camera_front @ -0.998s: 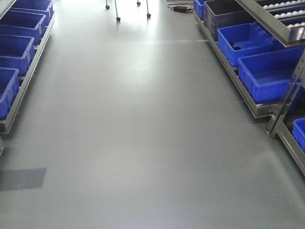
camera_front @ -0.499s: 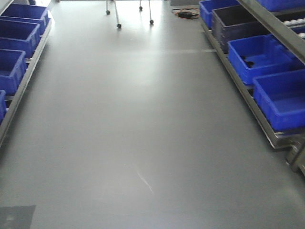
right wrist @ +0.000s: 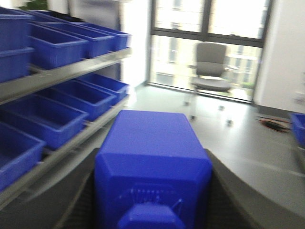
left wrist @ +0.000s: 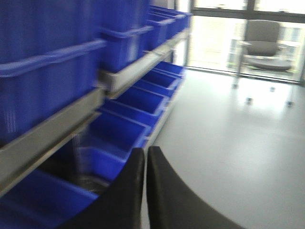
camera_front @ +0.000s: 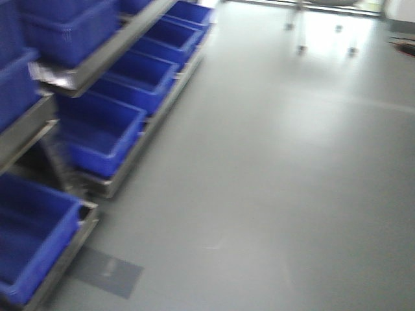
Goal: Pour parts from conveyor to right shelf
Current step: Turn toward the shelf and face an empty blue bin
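The grey floor (camera_front: pixel 292 168) stretched ahead of me. A steel rack (camera_front: pixel 104 61) ran along the left, stacked in tiers with blue tubs (camera_front: pixel 100 133). An office chair (right wrist: pixel 209 67) stood by the window. My left gripper (left wrist: pixel 145 171) was pressed closed on nothing. My right gripper (right wrist: pixel 152 200) clamped the blue part (right wrist: pixel 152 152) between its 2 fingers (right wrist: pixel 88 195).

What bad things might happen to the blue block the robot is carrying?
1. The pictures are blurred, so the robot seems to be moving. The blue block, pinched in the right gripper, might slip out onto the floor.
2. The rack of blue tubs stands close on the left, so the shut, empty left gripper might bump it.
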